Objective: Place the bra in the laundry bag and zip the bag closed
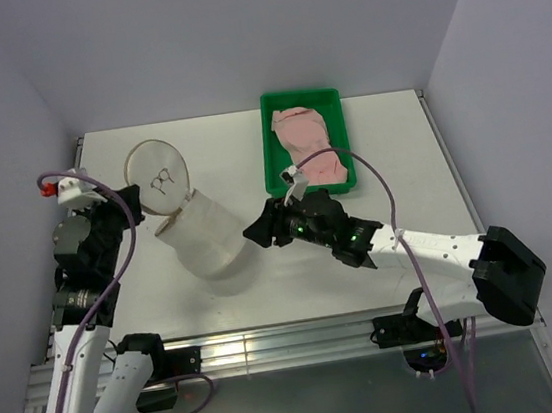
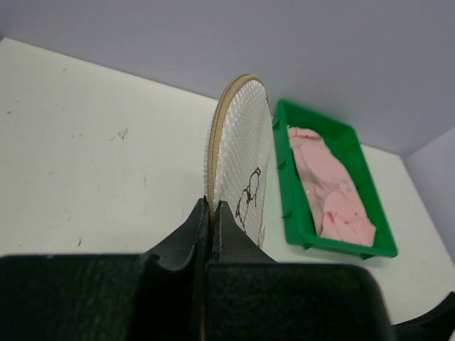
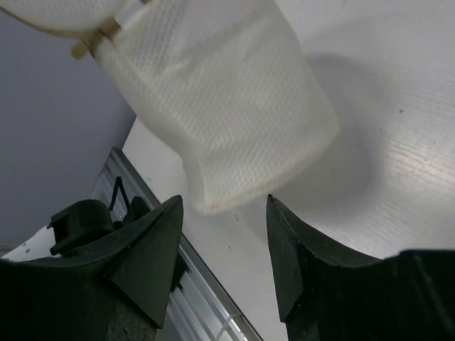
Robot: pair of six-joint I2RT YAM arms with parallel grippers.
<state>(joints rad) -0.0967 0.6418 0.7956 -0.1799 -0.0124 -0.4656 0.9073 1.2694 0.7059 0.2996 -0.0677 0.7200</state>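
Note:
The cream mesh laundry bag (image 1: 199, 234) hangs over the white table, its round printed lid (image 1: 159, 178) flipped up and open. My left gripper (image 1: 130, 201) is shut on the tan zipper rim of that lid (image 2: 242, 153), pinching its lower edge. The pale pink bra (image 1: 307, 147) lies in the green tray (image 1: 280, 178); it also shows in the left wrist view (image 2: 330, 188). My right gripper (image 1: 257, 231) is open and empty, just right of the bag's body (image 3: 220, 114), low over the table.
The green tray (image 2: 348, 135) stands at the table's far middle, behind the right arm. The table's metal front rail (image 1: 273, 343) runs along the near edge. Purple walls close in the back and sides.

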